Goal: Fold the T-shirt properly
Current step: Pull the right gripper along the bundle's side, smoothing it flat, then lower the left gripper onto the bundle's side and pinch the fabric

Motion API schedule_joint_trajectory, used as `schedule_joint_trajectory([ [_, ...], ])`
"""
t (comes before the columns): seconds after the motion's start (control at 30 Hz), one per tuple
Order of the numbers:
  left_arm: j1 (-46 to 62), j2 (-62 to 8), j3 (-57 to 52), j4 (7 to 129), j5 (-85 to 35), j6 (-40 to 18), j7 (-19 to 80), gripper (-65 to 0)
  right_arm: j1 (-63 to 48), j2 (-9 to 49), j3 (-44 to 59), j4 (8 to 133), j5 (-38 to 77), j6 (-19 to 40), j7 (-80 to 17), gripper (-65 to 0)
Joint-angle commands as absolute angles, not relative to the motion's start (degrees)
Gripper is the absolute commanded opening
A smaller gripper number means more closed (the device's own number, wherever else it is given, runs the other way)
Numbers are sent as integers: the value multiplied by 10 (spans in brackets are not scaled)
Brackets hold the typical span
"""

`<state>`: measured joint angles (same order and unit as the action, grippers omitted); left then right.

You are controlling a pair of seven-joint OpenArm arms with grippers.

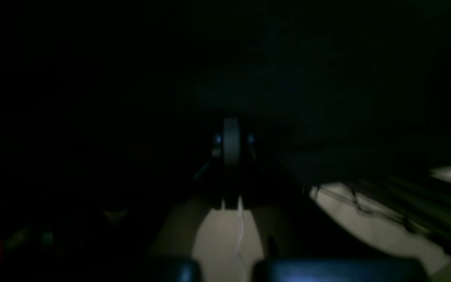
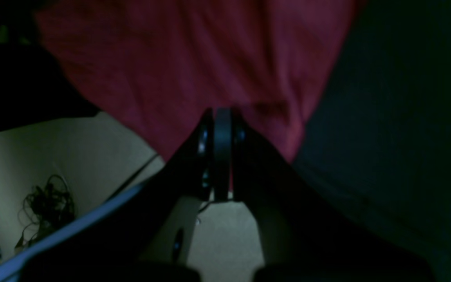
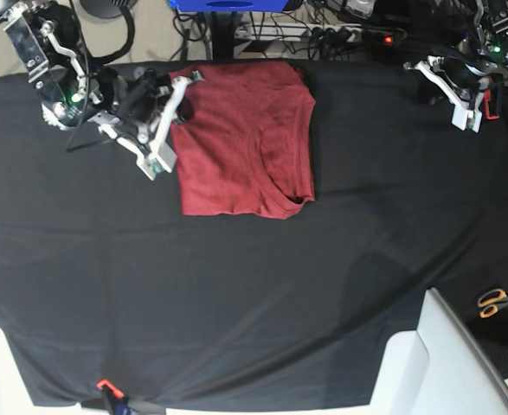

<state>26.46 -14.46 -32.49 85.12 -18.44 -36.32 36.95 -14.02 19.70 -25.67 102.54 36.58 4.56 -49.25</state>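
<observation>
The T-shirt (image 3: 245, 147) is brick red and lies folded into a tall rectangle on the black cloth at the back middle of the table. In the right wrist view the T-shirt (image 2: 190, 58) fills the upper middle. My right gripper (image 3: 190, 79) sits at the shirt's back left corner. Seen from its own wrist, the right gripper (image 2: 222, 117) has its jaws pressed together against the cloth's edge; I cannot tell if any fabric is pinched. My left gripper (image 3: 414, 67) hovers at the back right, well away from the shirt, and in the dark left wrist view the left gripper (image 1: 231, 137) is shut and empty.
Black cloth (image 3: 254, 285) covers the whole table. Orange-handled scissors (image 3: 496, 301) lie near the right edge. A white panel (image 3: 435, 363) rises at the front right. Cables (image 2: 47, 203) lie on the floor behind the table's back edge.
</observation>
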Motion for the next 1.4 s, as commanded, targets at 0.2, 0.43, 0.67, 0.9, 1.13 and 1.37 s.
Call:
schedule_joint_trajectory([
  [0.2,247,-160,-352,998,-317,-400,560,-650,-153,196,-211,1037,372,48,-489,-648],
  [0.43,181,-163,-342,917,-527,-400,642,-142,-163,197,-211,1023,371,48,-489,-648],
  [0.67,124,-145,-225,802,-573,-400,639,0,-175,199,-210,1007,371,48,-485,-648],
  [0.9,109,-98,-209,780,-572,-400,638,0,-180,199,-210,1007,371,48,-485,-648],
  [1.13,98,-56,-209,779,-458,-400,638,-12,-192,197,-200,1012,371,48,-475,-648],
  [1.37,78,-22,-206,725,-394,-400,607,-12,-223,197,-150,1018,372,52,-453,-648],
])
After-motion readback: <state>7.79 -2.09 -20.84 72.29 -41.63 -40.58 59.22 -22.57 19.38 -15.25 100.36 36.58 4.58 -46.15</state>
